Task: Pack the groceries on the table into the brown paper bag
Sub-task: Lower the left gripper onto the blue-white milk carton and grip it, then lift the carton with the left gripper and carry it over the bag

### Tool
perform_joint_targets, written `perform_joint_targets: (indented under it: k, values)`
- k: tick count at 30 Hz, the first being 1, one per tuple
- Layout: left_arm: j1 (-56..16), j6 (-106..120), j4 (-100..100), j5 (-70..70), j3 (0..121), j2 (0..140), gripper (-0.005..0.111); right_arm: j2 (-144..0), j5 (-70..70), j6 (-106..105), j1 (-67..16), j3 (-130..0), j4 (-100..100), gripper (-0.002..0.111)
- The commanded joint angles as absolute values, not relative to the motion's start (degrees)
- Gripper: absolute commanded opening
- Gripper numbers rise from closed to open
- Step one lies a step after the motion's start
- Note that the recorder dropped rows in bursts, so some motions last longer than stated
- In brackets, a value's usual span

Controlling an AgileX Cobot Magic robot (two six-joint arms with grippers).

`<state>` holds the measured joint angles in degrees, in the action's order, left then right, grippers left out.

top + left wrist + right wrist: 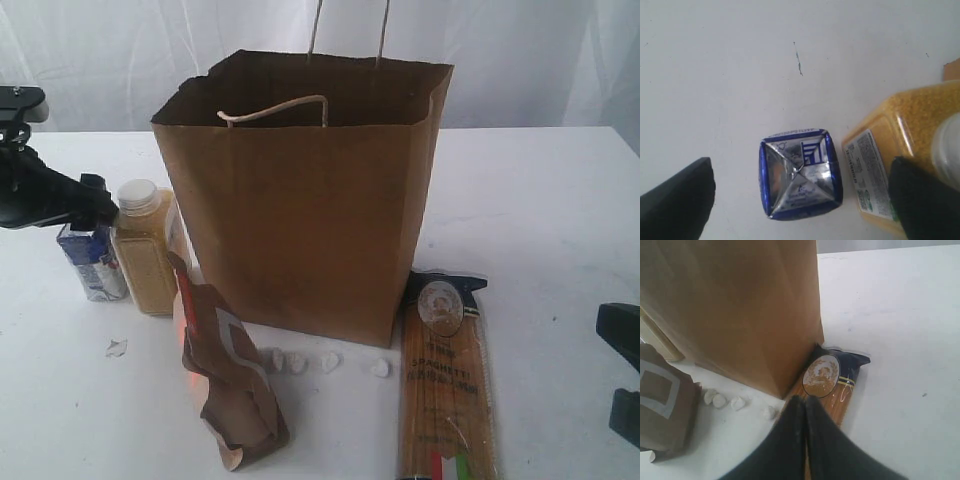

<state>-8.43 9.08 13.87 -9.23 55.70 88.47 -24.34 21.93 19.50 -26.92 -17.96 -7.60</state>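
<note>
Upright on the table (540, 220), the brown paper bag (310, 200) gapes upward; its thin walls probably buckle if nudged. Just right of it, the spaghetti packet (445, 380) lies flat with its long axis toward the camera; it looks stiff but brittle, so best pinched mid-length. The right gripper (802, 415) hangs well to the right of it, jaws pressed together, empty. The small blue-white carton (800, 172) stands upright beside the yellow-filled bottle (890, 150). It looks light and crushable, best taken across its side walls. The left gripper (800, 200) spreads wide above it
</note>
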Motion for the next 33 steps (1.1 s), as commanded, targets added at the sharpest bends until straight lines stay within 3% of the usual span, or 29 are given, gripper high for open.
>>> perform_joint_targets:
  k: [1, 11, 13, 15, 17, 21, 22, 26, 33]
  values:
    - [-8.75, 8.76, 15.06, -10.55, 55.48, 88.87, 0.093, -24.08, 21.23, 19.52, -26.96, -17.6, -7.8, 0.0]
    - [-8.75, 8.76, 15.06, -7.71, 55.48, 94.2, 0.093, -24.08, 21.23, 19.52, -26.96, -17.6, -7.8, 0.0]
    - [-8.75, 8.76, 15.06, -7.59, 55.48, 94.94, 0.088, -24.08, 21.23, 19.52, -26.96, -17.6, -7.8, 0.0]
    - [-8.75, 8.87, 14.96, -7.5, 55.48, 95.32, 0.075, -24.08, 21.23, 19.52, -26.96, -17.6, -7.8, 0.0]
    - [-8.75, 9.14, 14.96, -7.25, 55.48, 95.43, 0.054, -24.08, 21.35, 19.52, -26.96, -17.6, -7.8, 0.0]
    - [-8.75, 9.14, 14.96, -6.34, 55.48, 95.43, 0.004, -24.08, 21.35, 19.52, -26.96, -17.6, -7.8, 0.0]
    - [-8.75, 9.41, 14.79, -6.25, 55.48, 95.43, 0.001, -24.08, 21.35, 19.52, -26.96, -17.6, -7.8, 0.0]
    - [-8.65, 9.4, 11.52, -9.3, 55.48, 91.71, 0.001, -24.08, 21.35, 19.52, -26.96, -17.6, -7.8, 0.0]
    - [-8.65, 9.4, 10.92, -15.57, 58.18, 73.21, 0.0, -24.08, 21.35, 19.52, -26.96, -17.6, -7.8, 0.0]
